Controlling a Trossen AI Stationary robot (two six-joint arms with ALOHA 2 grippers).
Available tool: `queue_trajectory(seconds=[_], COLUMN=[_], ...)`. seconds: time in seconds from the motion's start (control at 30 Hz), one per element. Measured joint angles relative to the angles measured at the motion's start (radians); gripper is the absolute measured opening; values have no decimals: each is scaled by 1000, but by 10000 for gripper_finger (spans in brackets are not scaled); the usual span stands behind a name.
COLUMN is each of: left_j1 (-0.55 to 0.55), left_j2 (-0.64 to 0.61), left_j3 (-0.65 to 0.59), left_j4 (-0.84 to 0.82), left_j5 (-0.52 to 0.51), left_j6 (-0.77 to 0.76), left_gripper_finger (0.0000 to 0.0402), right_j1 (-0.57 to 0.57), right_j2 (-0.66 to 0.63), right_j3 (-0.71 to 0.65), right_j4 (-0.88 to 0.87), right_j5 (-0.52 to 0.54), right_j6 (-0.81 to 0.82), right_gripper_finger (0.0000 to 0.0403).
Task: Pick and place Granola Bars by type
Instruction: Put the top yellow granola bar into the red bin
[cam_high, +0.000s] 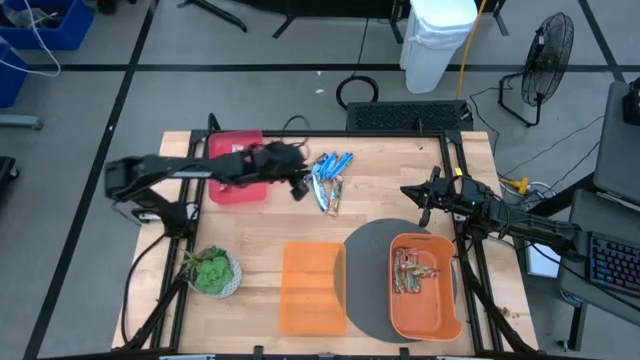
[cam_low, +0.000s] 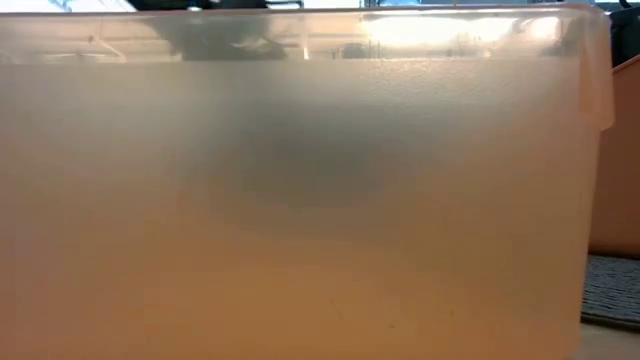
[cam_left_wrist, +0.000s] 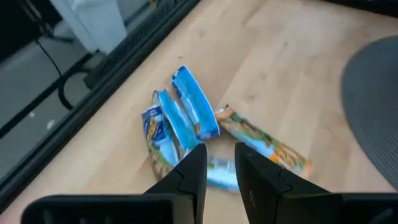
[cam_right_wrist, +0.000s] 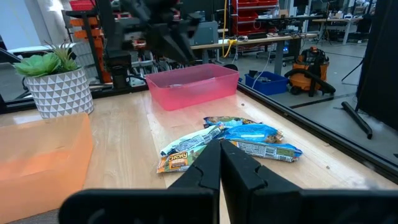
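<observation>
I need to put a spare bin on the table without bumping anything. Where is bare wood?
Bare wood lies between the pink bin and the plant, left of the orange bin, and between the bar pile and the right gripper. It is crowded around the left gripper at the pile and the grey mat.

The left arm is reaching in from its side, stretched long across the far half of the table, its wrist bent downward. The left hand is hanging well above the wood with its two dark fingers pointing down, parted by a narrow gap and gripping nothing between them. The right arm is lying folded near its own edge, forearm angled inward. The right hand is pointing toward the left hand, well apart from it, with its fingers pressed together, empty.
</observation>
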Motion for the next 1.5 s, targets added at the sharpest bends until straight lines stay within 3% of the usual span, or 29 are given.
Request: queue_trajectory(seconds=[0.3,0.53,0.73,1.2,1.33,1.5], left_j1=[72,74,78,109,126,129], left_j2=[322,477,524,555,555,578], left_j3=[349,535,557,556,556,555], left_j4=[-203,-321,-333,-399,-407,-423], left_j5=[125,41,48,-9,69,69], left_j6=[-85,-92,-122,-179,-183,-180], left_gripper_finger=[97,183,228,192,193,193], right_j1=[0,0,0,0,0,0], right_j2=[0,0,0,0,0,0], right_j3=[0,0,0,0,0,0], right_j4=[0,0,0,0,0,0], right_j5=[0,0,0,0,0,0], right_j6=[0,0,0,0,0,0], right_gripper_finger=[0,0,0,0,0,0])
